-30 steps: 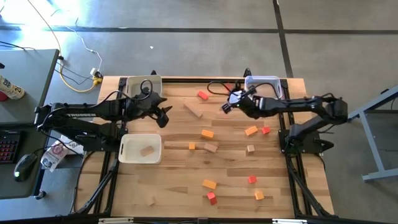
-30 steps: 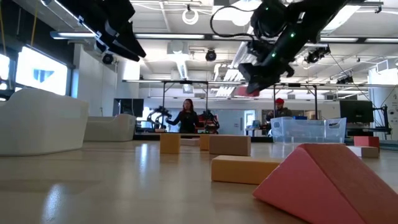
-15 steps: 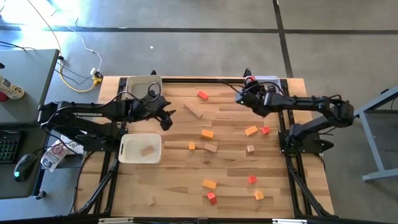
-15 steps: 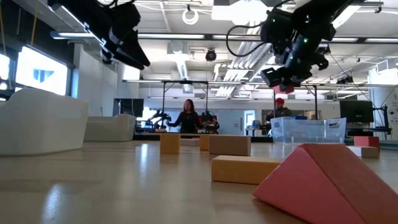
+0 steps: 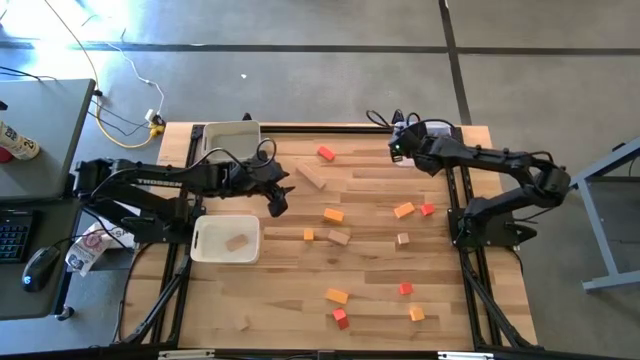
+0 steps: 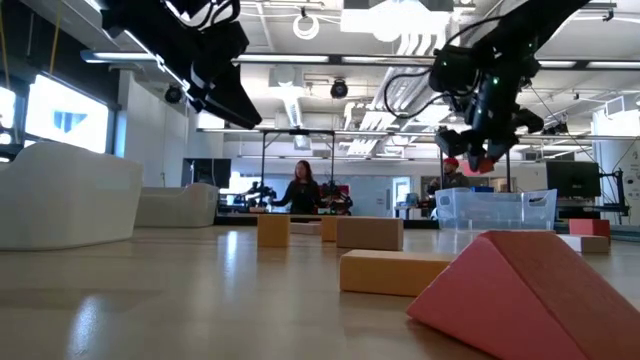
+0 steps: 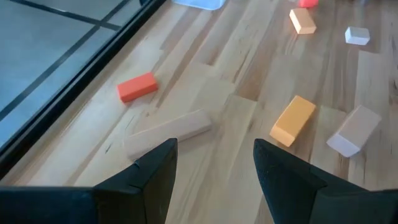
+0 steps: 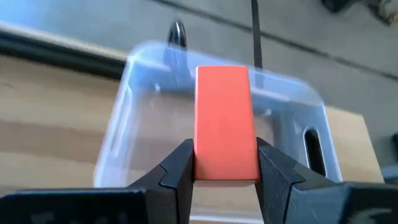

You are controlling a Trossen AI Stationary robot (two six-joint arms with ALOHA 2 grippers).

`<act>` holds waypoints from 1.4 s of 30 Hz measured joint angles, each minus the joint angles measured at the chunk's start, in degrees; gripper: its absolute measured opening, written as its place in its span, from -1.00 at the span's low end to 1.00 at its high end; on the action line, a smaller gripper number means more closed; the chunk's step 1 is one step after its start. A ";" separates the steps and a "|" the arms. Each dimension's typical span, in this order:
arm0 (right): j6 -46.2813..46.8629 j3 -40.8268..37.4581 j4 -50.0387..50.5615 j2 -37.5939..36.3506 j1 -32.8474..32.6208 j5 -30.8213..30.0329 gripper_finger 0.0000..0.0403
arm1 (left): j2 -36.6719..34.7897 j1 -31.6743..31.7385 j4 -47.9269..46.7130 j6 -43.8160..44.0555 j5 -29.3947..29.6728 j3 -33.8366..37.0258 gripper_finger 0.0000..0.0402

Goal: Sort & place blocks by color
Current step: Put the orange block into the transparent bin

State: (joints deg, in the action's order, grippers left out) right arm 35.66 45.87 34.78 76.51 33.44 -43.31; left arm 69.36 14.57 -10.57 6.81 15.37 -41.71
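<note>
Now right tool (image 8: 225,163) clamped on a red block (image 8: 225,124), poised above the clear bin (image 8: 217,81) at the worktop's (image 5: 370,300) far right corner. Delivery step, by the look of it; next, lower over the bin and release. Left tool (image 7: 214,165) apart, empty, hovering over the plain wood plank (image 7: 168,132).

Red block (image 8: 226,123) clamped upright in the right end effector (image 8: 225,163); others scattered.
</note>
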 joint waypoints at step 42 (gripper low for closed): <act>6.41 -3.63 -5.11 0.03 6.44 10.78 -0.44 | 1.48 -2.55 7.49 -2.56 -11.34 0.00 -0.02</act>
State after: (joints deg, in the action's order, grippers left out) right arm 42.07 42.24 29.66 76.54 39.88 -32.53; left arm 70.84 12.02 -3.08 4.25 4.03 -41.71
